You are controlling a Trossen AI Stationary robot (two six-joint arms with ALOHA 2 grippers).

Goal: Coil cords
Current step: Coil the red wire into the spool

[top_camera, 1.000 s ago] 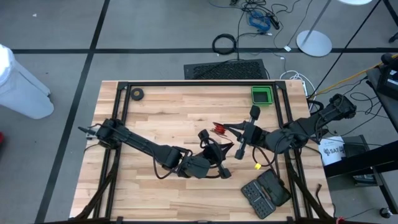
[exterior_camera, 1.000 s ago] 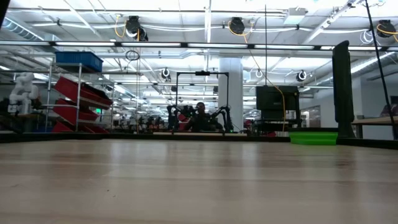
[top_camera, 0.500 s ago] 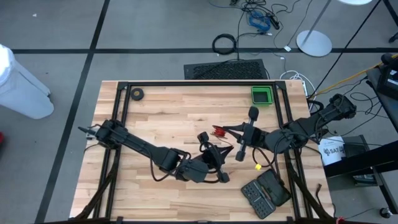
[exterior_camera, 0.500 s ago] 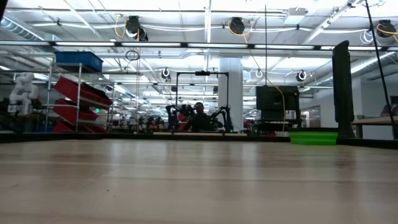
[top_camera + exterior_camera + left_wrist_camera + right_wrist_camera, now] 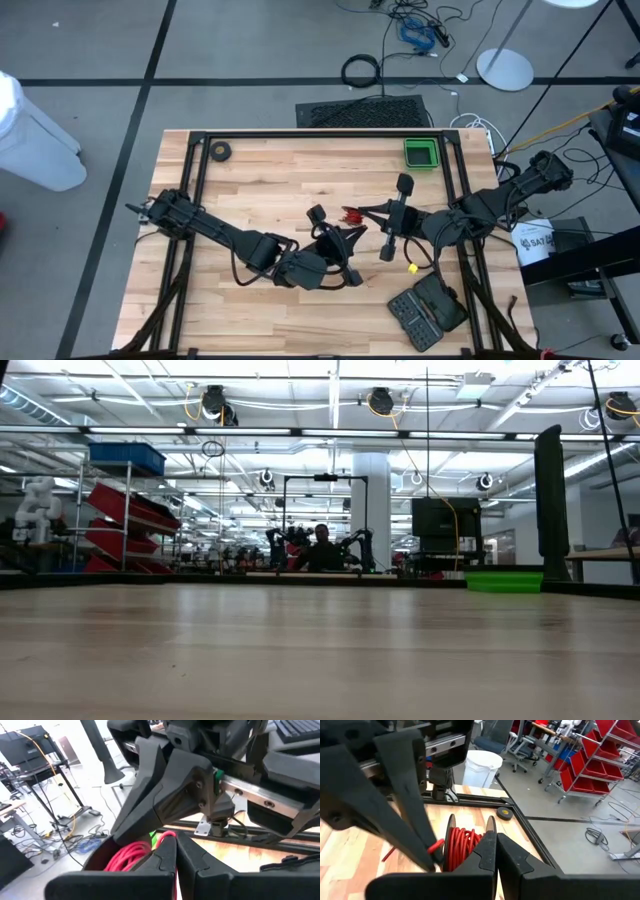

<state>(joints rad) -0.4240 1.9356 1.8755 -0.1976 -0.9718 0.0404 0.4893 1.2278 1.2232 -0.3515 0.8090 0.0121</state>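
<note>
Centrally, both jaws together at the red cord [image 5: 350,211]; green bin [image 5: 421,153] (contents unclear).

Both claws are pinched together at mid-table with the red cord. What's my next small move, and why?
Probably swing the left claw a little further around the reel to lay one more wrap. The right claw is shut at the reel, where the red cord is already wound in several turns, and the left claw is shut on a strand beside it.

A green bin [image 5: 421,153], a small black roll [image 5: 220,152] and a dark bit case [image 5: 427,311] sit on the wooden table [image 5: 270,185].
</note>
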